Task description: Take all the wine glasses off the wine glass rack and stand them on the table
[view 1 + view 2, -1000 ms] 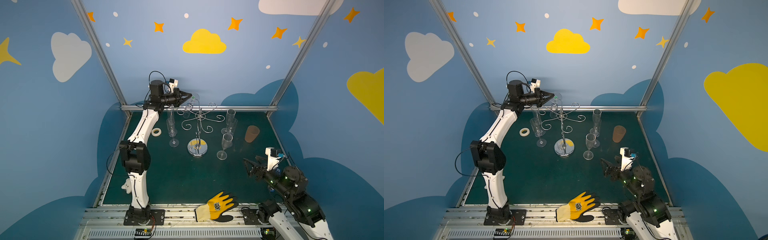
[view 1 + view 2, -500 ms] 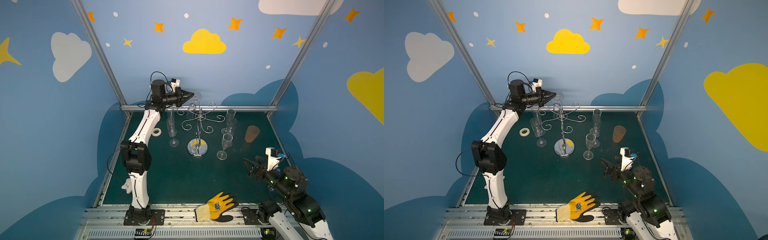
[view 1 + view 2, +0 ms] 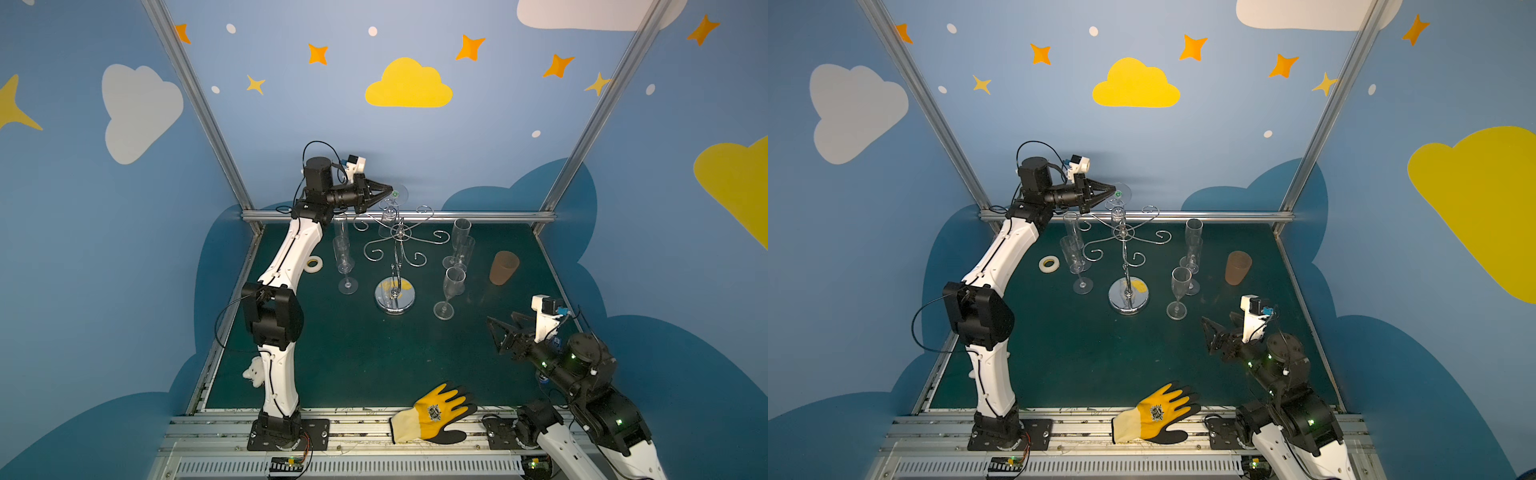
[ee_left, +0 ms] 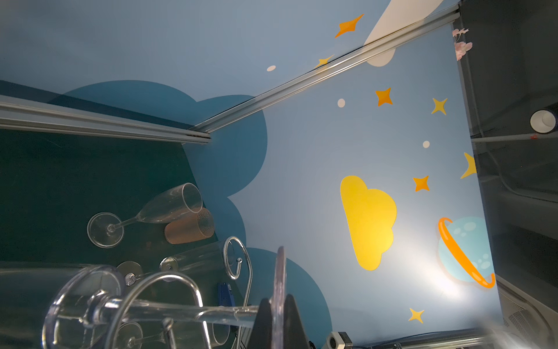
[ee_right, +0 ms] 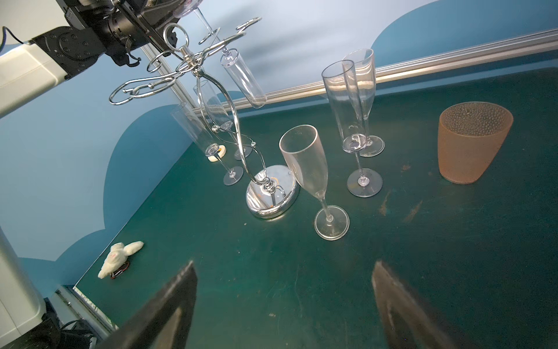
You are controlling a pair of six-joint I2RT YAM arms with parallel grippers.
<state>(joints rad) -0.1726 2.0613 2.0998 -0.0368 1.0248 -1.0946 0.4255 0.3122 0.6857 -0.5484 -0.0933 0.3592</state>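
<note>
At the left rear of the green table (image 3: 353,353), your left gripper (image 3: 390,191) is held high and level, its jaws pinched tight on the flat round foot (image 4: 280,272) of the wine glass (image 5: 244,79). The glass is a clear, narrow flute hanging upside down at the top back of the wine glass rack (image 3: 395,296), foot uppermost, bowl slanting down toward the table. It looks light, thin and slippery. In the left wrist view a curled wire arm (image 4: 163,274) arches over the stem (image 4: 181,313), so I cannot tell whether the stem is free of its slot. Given that, slide the glass outward along the arm, level and slow, before lifting. A sideways tug could tip the shiny rack into the empty flutes (image 3: 451,286) standing on either side. At the front right, your right gripper (image 3: 502,326) hovers low over the table, jaws spread wide, holding nothing.
</note>
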